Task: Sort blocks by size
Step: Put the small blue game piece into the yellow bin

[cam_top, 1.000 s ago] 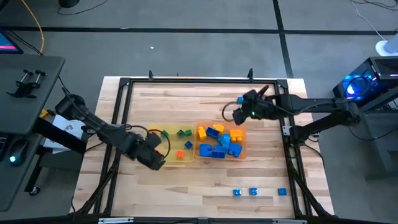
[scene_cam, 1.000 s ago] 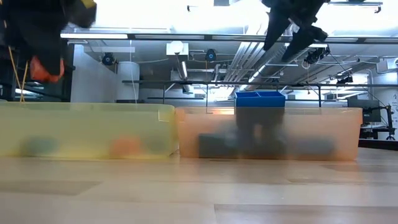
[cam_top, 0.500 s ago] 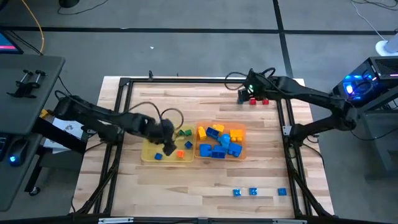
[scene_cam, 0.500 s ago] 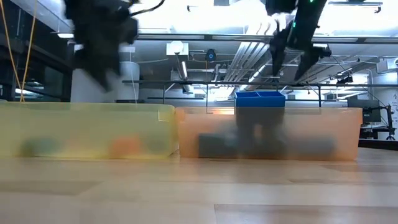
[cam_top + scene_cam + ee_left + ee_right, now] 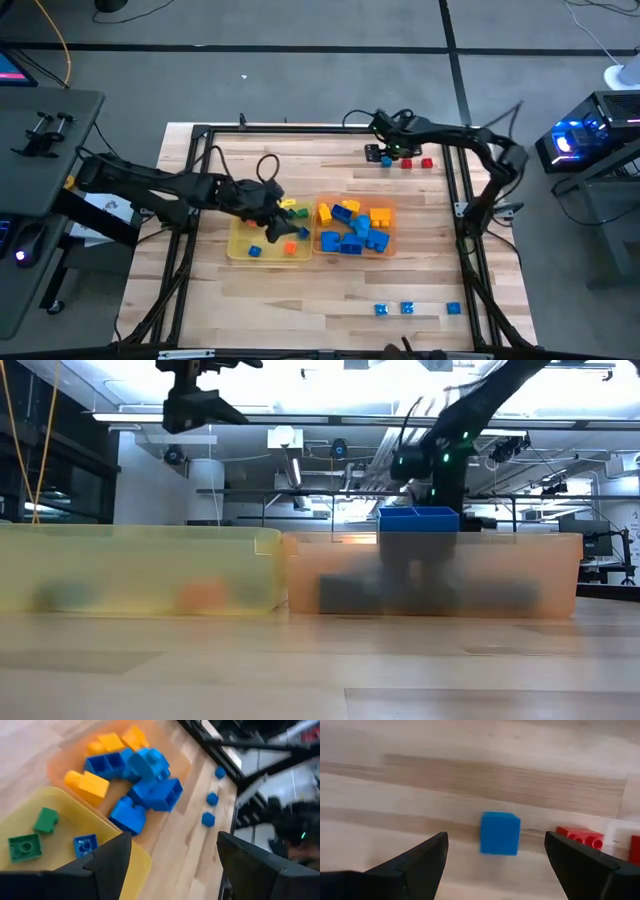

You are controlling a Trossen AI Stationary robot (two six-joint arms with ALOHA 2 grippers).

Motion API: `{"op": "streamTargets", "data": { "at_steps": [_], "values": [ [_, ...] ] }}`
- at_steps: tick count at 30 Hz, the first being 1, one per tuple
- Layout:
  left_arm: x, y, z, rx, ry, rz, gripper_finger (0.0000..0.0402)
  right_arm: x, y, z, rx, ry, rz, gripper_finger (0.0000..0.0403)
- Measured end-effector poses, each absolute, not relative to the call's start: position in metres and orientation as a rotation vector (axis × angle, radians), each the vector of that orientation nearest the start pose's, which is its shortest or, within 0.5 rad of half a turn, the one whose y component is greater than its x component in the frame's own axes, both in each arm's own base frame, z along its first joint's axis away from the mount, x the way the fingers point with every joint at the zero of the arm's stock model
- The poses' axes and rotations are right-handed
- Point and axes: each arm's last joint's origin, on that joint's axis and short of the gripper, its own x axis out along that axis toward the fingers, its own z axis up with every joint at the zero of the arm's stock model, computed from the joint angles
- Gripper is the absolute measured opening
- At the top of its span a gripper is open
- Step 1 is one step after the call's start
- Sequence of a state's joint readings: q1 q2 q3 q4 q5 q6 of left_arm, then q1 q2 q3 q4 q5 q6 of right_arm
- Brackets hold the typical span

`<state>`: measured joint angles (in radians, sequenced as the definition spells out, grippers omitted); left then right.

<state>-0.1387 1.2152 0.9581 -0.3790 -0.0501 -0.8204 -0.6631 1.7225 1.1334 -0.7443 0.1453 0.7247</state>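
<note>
Near edge of the wooden table (image 5: 300, 300): three tiny blue blocks (image 5: 407, 309) sit in a loose row, well apart from both trays, not yet sorted.

Mid-table: the translucent yellow tray (image 5: 240, 243) and the orange tray (image 5: 391, 238) stand side by side, touching. The yellow tray holds tiny pieces, green, blue, orange and yellow, e.g. a green block (image 5: 24, 846). The orange tray holds the larger bricks, mostly blue (image 5: 161, 794) with some yellow-orange (image 5: 86, 782). The split reads as small to yellow, large to orange.

The left gripper (image 5: 272, 212) hangs above the yellow tray, over its side next to the orange tray. Fingers spread wide in the left wrist view, nothing between them. Judgement: it is placed where a tiny block would be released, and it carries nothing.

Far side: the right gripper (image 5: 385, 148) is over the table's far edge, by a loose group there. In its wrist view the fingers are wide apart, with a small blue cube (image 5: 499, 833) lying on the wood between them; whether it is low enough to close cannot be told. A red block (image 5: 579, 838) lies just beside the cube, with another red piece at the frame edge.

Judgement: the spread straddles the cube for a pinch; the red neighbour is close enough to be nudged.
</note>
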Motion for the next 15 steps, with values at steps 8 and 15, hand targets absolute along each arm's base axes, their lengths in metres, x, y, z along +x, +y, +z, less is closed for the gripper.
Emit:
{"op": "streamTargets", "data": {
  "at_steps": [8,15],
  "values": [
    [0.255,-0.032,0.291,-0.765,0.592,0.241,0.0280,0.250,-0.218,0.154,0.975,1.063,-1.207,0.0318],
    [0.255,-0.032,0.291,-0.762,0.589,0.247,0.0280,0.254,-0.221,0.138,0.996,1.093,-1.221,0.0272]
  ]
}}
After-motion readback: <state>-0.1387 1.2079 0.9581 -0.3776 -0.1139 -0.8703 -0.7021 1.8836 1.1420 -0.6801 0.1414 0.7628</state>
